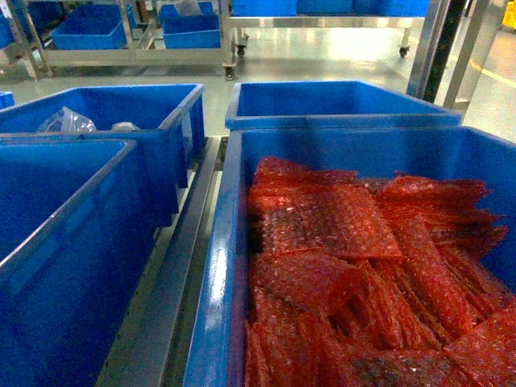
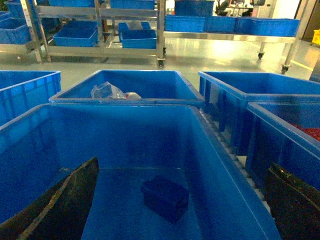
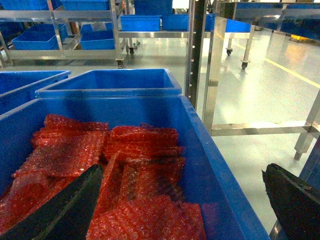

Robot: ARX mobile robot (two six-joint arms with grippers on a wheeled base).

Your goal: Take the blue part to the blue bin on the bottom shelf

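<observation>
Four blue bins are sitting in two rows in the head view. The near right bin [image 1: 222,266] is holding a heap of red bubble-wrap pouches [image 1: 355,266], overlapping and tilted every way. The far right bin [image 1: 339,101] is showing only bare blue walls. The far left bin [image 1: 121,109] is holding crumpled clear plastic bags [image 1: 66,121]. The near left bin [image 2: 210,165] is holding the blue part [image 2: 165,197], a dark blue boxy block lying alone on the bin floor, near the right wall.

The left pincer [image 2: 175,210] is hanging over that bin with its two dark fingers [image 2: 60,205] spread wide apart, gripping nothing, the blue part lying between and beyond them. The right pincer [image 3: 180,205] is hovering above the pouches, its fingers [image 3: 65,205] likewise standing far apart.

Steel racks [image 2: 100,30] carrying more blue bins are standing across the shiny floor. No readable labels or writing are showing anywhere.
</observation>
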